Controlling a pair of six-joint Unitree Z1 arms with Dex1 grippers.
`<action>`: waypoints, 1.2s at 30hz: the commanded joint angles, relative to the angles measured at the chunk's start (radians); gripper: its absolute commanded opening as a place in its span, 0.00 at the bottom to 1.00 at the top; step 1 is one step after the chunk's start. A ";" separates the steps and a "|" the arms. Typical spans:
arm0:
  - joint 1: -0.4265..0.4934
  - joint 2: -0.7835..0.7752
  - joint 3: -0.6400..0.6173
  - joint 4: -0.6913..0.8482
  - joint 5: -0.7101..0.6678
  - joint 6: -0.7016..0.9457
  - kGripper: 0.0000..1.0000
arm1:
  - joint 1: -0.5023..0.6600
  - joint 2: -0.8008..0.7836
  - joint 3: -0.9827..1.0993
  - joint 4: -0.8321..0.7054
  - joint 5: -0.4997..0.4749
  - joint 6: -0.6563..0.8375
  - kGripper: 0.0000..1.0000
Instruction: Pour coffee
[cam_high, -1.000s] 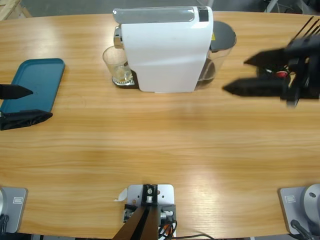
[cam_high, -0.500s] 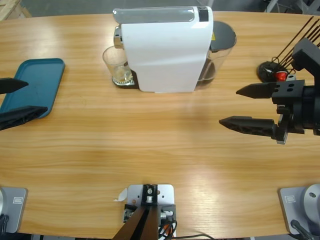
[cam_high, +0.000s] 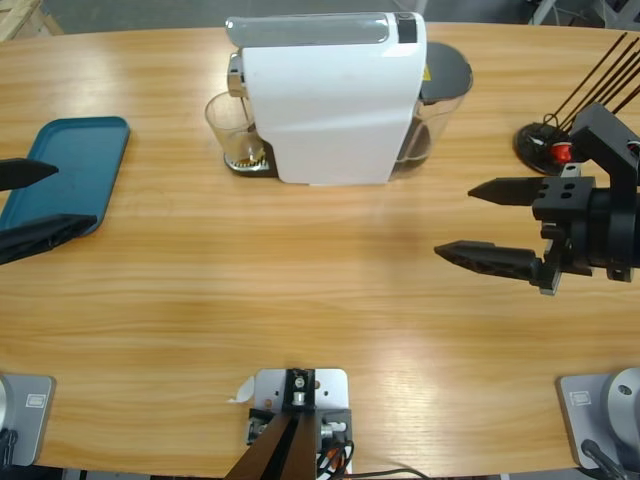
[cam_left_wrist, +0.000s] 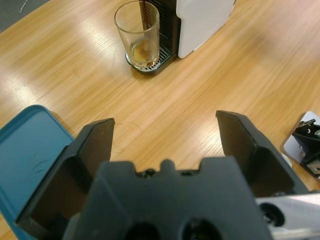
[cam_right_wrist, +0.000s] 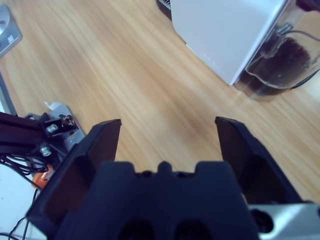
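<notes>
One clear glass (cam_left_wrist: 137, 34) is seen standing upright, its long axis vertical and its open mouth pointing up, on the drip grate of one white coffee machine (cam_high: 330, 100). At the bottom of the glass a small amount of coffee (cam_left_wrist: 141, 50) is held: dark brown liquid under a pale tan foam layer, seen through the clear wall. A thin dark stream is seen running down into the glass from the machine's spout.

The glass is found well ahead of the left gripper (cam_left_wrist: 165, 145), slightly to the left of the gap between its fingers (cam_left_wrist: 97, 145), which are spread wide with nothing held. One teal tray (cam_high: 70, 170) is lying flat just beside and partly under the left fingers.

The right gripper (cam_high: 490, 222) is seen over bare table (cam_high: 300, 300), its fingers (cam_high: 485, 258) likewise spread wide and holding nothing. The machine and its one clear water tank (cam_right_wrist: 272, 65) are placed ahead of these fingers, toward the right of the gap. One small black stand (cam_high: 545, 145) with thin dark sticks and a red piece is set behind the right gripper, near the table's edge.
</notes>
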 joint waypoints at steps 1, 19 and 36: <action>-0.007 -0.050 0.049 -0.018 0.031 -0.005 0.89 | 0.009 0.029 0.037 -0.020 -0.011 0.007 0.84; -0.007 -0.043 0.053 -0.027 0.065 -0.009 0.89 | 0.009 0.072 0.048 -0.056 -0.024 0.035 0.90; -0.007 -0.062 0.057 -0.030 0.075 -0.007 0.89 | 0.009 0.063 0.067 -0.084 -0.025 0.035 0.90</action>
